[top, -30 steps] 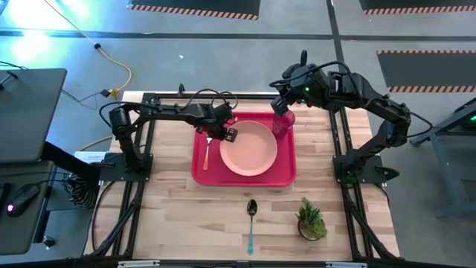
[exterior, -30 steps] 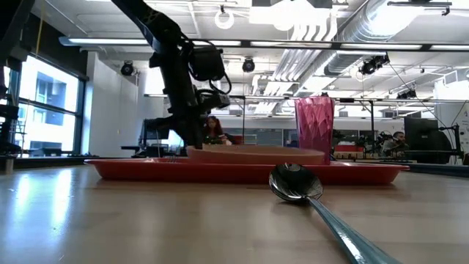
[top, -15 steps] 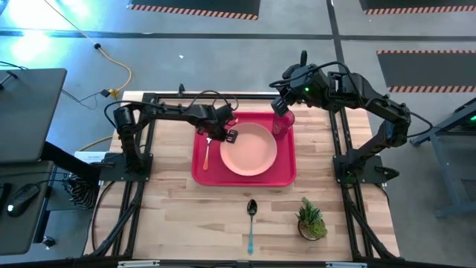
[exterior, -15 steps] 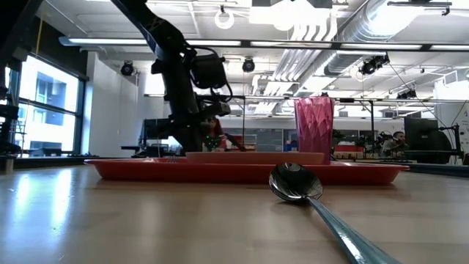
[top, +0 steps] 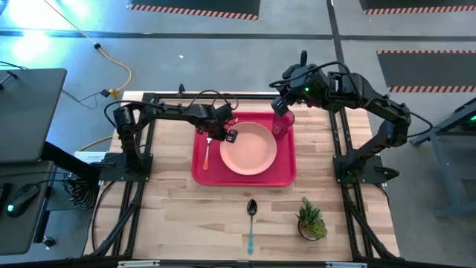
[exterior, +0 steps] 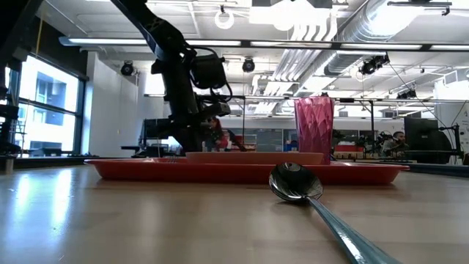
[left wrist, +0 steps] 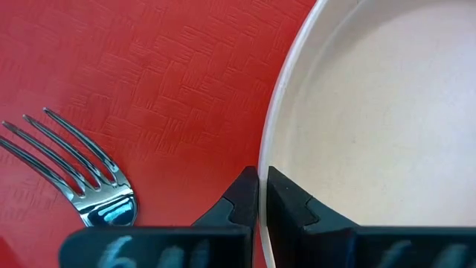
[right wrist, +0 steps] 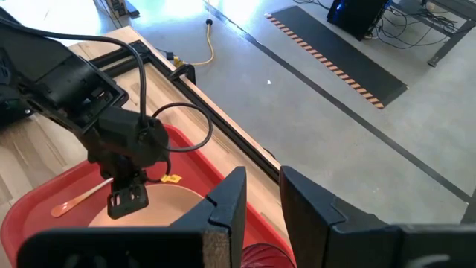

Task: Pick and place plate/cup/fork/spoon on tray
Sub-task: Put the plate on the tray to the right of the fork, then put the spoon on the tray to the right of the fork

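Plate, fork, cup on tray; spoon left on the table.

Left gripper (left wrist: pixel 262 195) is pinched narrow on the plate (top: pixel 248 149) rim at its 10 o'clock edge. I read that as the plate just seated mid-tray (top: pixel 277 177), release pending. Fork (top: pixel 207 152) lies at 9 o'clock of the plate, handle toward me, clear of it. Right gripper (top: pixel 278 109) sits over the cup (top: pixel 282 122) at the tray's 1 o'clock corner; fingers show a narrow gap above the rim, can't tell if it's gripping. Spoon (top: pixel 251 224) is at 6 o'clock on the table (top: pixel 171 216), beside the potted plant (top: pixel 311 219). My next pick.
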